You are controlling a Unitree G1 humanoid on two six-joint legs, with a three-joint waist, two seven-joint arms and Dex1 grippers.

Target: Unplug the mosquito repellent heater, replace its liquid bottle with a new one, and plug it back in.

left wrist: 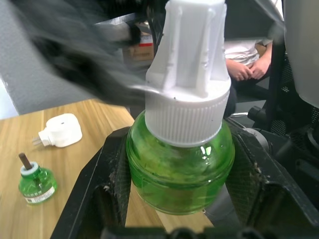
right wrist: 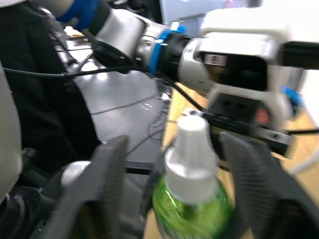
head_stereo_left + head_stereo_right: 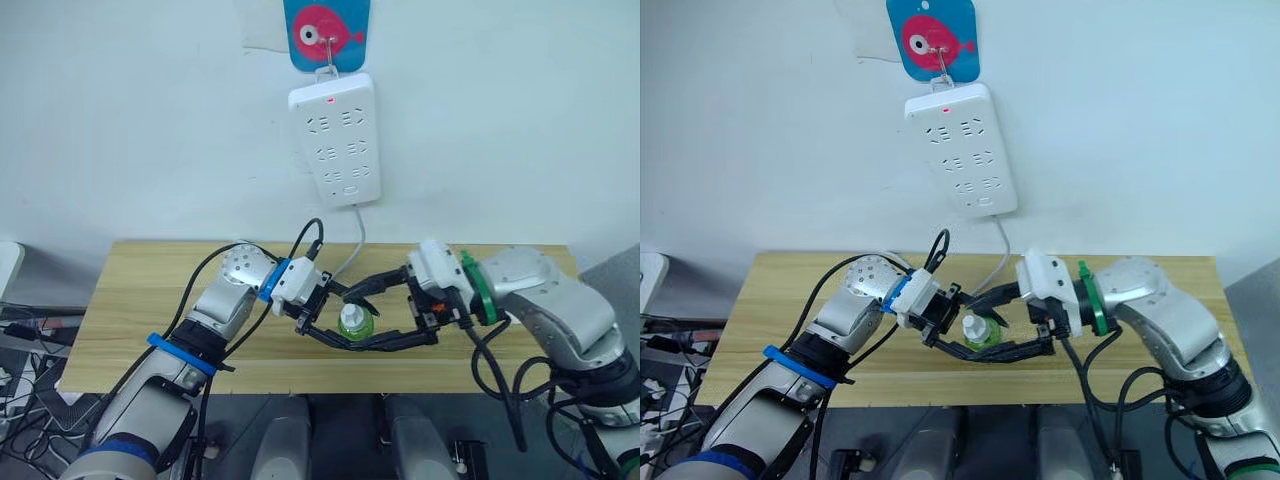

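Observation:
My left gripper (image 3: 343, 324) is shut on a green liquid bottle (image 3: 356, 323) with a white ribbed cap (image 1: 188, 74), holding it upright above the table's front edge. Its black fingers (image 1: 94, 194) press the bottle's round body from both sides. My right gripper (image 3: 382, 314) is open, its two fingers (image 2: 107, 189) spread wide on either side of the bottle's cap (image 2: 192, 159) without touching it. The mosquito repellent heater (image 1: 60, 130) lies on its side on the wooden table, prongs out. Another small green bottle (image 1: 36, 181) with a bare brown wick stands near it.
A white power strip (image 3: 335, 140) with a red light hangs on the wall from a fish-shaped hook (image 3: 326, 35), its cable (image 3: 355, 245) dropping behind the table (image 3: 150, 300). A seated person (image 1: 246, 62) is beyond the table.

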